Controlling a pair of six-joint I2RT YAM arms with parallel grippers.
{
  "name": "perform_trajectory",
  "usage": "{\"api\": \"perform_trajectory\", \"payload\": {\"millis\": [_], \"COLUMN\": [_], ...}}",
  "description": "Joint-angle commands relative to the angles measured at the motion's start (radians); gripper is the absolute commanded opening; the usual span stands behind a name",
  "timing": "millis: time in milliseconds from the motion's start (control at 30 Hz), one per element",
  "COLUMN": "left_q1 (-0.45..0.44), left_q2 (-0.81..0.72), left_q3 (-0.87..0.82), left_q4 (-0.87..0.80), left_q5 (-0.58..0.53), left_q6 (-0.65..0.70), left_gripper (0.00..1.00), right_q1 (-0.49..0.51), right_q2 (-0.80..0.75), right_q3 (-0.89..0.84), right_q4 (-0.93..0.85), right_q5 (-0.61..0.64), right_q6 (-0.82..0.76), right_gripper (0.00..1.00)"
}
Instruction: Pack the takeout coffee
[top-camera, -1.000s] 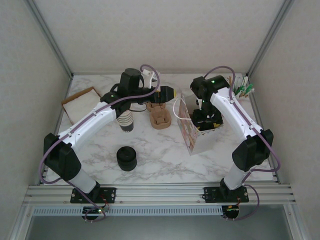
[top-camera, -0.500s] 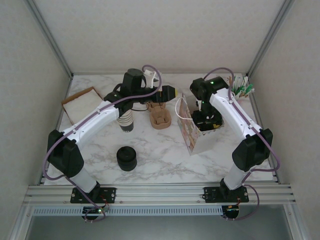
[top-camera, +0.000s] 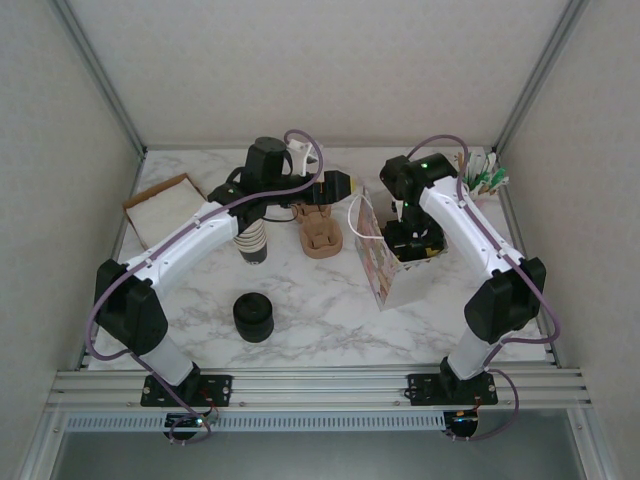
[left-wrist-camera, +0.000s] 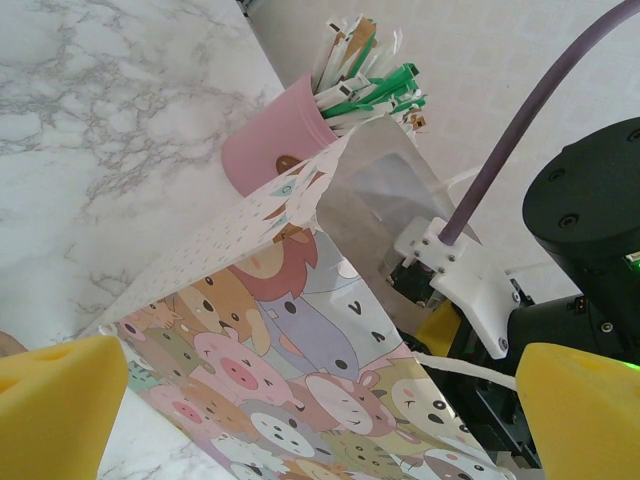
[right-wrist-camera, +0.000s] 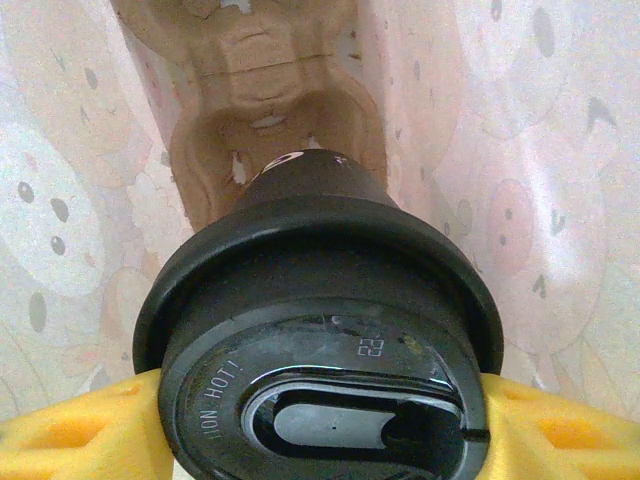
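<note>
Clamping the takeout coffee (right-wrist-camera: 320, 290) from two opposite sides, the right pincer (right-wrist-camera: 320, 425) is holding the cup upright inside the paper bag (right-wrist-camera: 470, 150). Its yellow pads (right-wrist-camera: 60, 435) are bearing on the cup at about the level of the black lid's rim. A moulded cardboard carrier (right-wrist-camera: 270, 110) is lying on the bag floor directly below the cup. Whether the cup base is touching the carrier cannot be told.

In the top view, the bag is standing on the table (top-camera: 320, 310), with the right pincer reaching down into its open mouth. The left pincer (left-wrist-camera: 318, 410) is hanging just beside the bag's printed side with its pads apart, gripping nothing. A pink holder of stirrers (left-wrist-camera: 275, 140) is standing behind the bag.

Handling notes, given as judgement:
- The cup is probably light, but its fill level is hidden, so it should be treated as full and kept vertical.
- The paper wall is soft and will dent under a hard squeeze.
- The stiffest band is just under the lid, where the rolled rim is backing the wall. This is the preferred place to take hold.
- The lid is only pressed on, so force on the lid itself is risking popping it loose.
- The bag is thin and flexible and is offering no support.
</note>
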Motion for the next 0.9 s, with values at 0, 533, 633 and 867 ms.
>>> {"api": "perform_trajectory", "payload": {"millis": [0, 533, 633, 867], "left_q1": [0.007, 0.007, 0.007, 0.007], "left_q2": [-0.003, -0.017, -0.019, -0.023], "left_q3": [0.013, 0.019, 0.020, 0.015], "left_q4": [0.023, 0.006, 0.006, 0.007], "left_q5": [-0.011, -0.055, -0.057, -0.057], "left_q6": [-0.006, 0.003, 0.003, 0.001], "left_gripper": [1.00, 1.00, 1.00, 1.00], "right_q1": [-0.006, -0.005, -0.005, -0.005], "right_q2": [-0.041, -0.067, -0.069, -0.072], "right_q3": [-0.007, -0.038, -0.041, -0.046], "right_q4": [-0.003, 0.041, 0.044, 0.046], "right_q5": [-0.021, -0.030, -0.032, -0.033], "right_q6": [-0.011, -0.014, -0.014, -0.014], "right_gripper": [0.67, 0.67, 0.67, 0.67]}}
